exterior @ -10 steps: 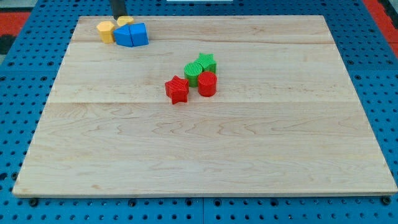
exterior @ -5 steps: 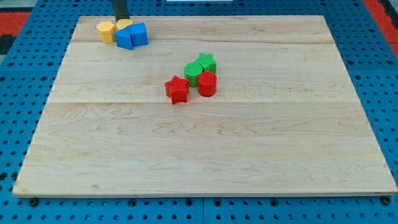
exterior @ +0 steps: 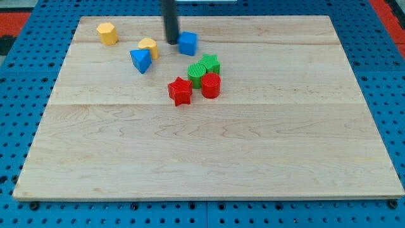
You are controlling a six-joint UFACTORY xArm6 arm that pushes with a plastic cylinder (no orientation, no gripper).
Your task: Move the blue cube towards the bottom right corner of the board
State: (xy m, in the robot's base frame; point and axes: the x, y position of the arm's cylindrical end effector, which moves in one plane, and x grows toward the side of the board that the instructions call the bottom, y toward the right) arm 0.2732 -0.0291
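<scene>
The blue cube sits on the wooden board near the view's top, a little left of centre. My tip stands right at the cube's left side, touching or nearly touching it. A blue triangular block lies further left, with a yellow rounded block just above it. A second yellow block sits alone near the top left corner.
Below and right of the cube is a tight cluster: a green star, a green cylinder, a red cylinder and a red star. Blue pegboard surrounds the board.
My tip has swept right from the top left corner, pushing the blue cube right. The blue triangular block and one yellow block were dragged right and down; the other yellow block stayed.
</scene>
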